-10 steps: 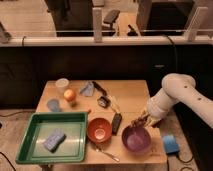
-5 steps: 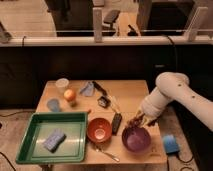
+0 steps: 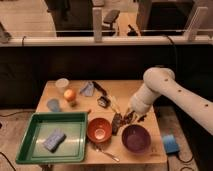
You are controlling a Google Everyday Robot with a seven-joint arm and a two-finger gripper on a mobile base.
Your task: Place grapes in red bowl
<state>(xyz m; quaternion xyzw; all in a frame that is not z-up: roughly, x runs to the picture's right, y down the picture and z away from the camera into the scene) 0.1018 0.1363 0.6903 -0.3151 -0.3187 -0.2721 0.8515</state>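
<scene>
Wooden counter (image 3: 125, 97) carrying everything. Green tray (image 3: 37, 127) left of the red bowl (image 3: 99, 130), with a blue sponge (image 3: 54, 140) inside. Purple bowl (image 3: 136, 138) just right of the red bowl. Claw (image 3: 131, 117) low above the counter, up-right of the red bowl, near the purple bowl's rim; cannot tell its grip. Grapes (image 3: 118, 123) between both bowls, outside the red bowl. Apple (image 3: 70, 94) far up-left.

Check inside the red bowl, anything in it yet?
The red bowl looks empty; only its glossy inside shows. The gripper is above the table between both bowls, near the grapes, which lie outside the bowl.
</scene>
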